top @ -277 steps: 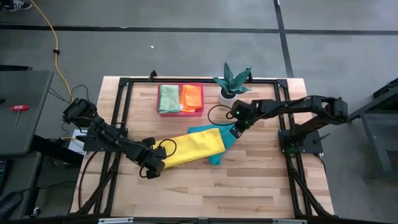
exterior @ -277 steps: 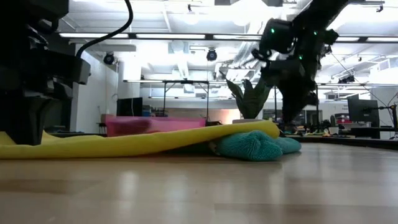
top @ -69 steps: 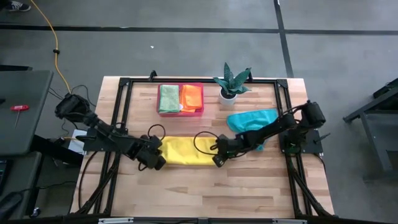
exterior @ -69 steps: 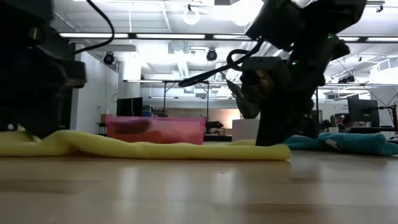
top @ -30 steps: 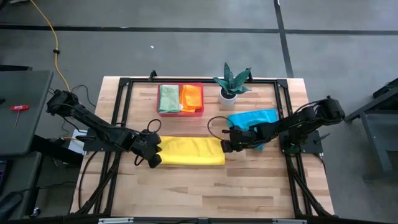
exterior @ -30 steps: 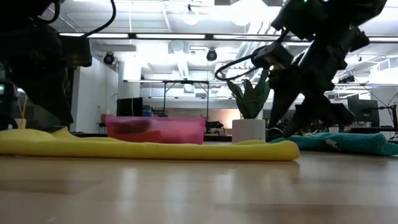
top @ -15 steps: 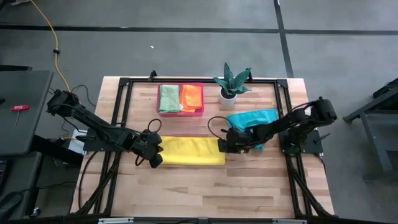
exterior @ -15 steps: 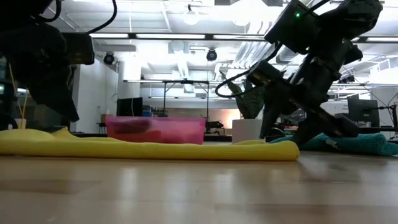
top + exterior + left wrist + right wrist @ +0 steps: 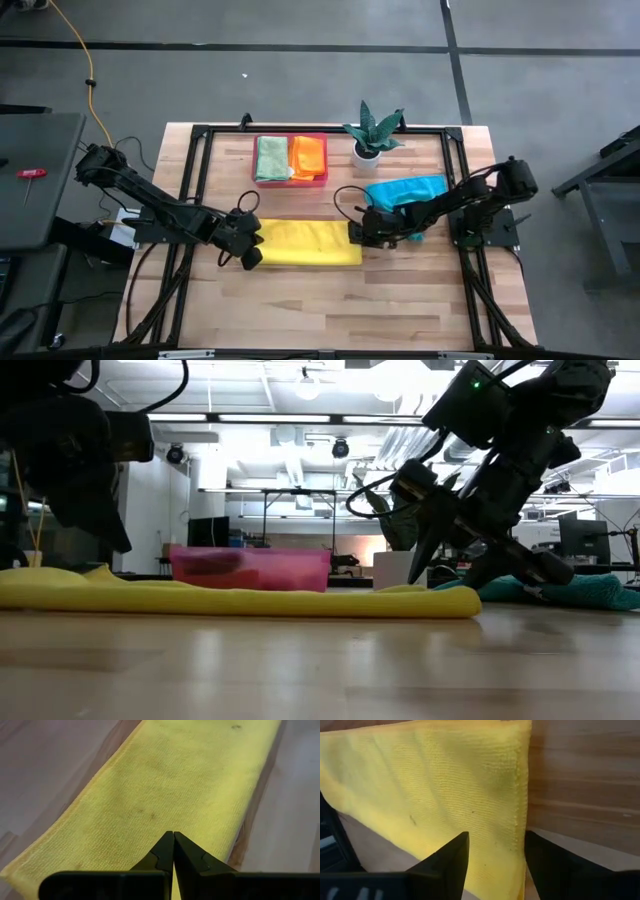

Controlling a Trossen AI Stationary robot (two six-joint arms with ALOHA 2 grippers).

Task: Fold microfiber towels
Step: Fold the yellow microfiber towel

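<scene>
Folding yellow towel (image 9: 308,243) at frame centre, left claw (image 9: 251,257) pinched together, right claw (image 9: 356,233) parted at its edge; teal towel (image 9: 405,190) unfolded, two towels in tray (image 9: 290,180).

No readable text or labels.

Folded towel (image 9: 305,243) mid-table between both grippers, tray (image 9: 290,181) behind it, plant (image 9: 372,131) right of tray
</scene>
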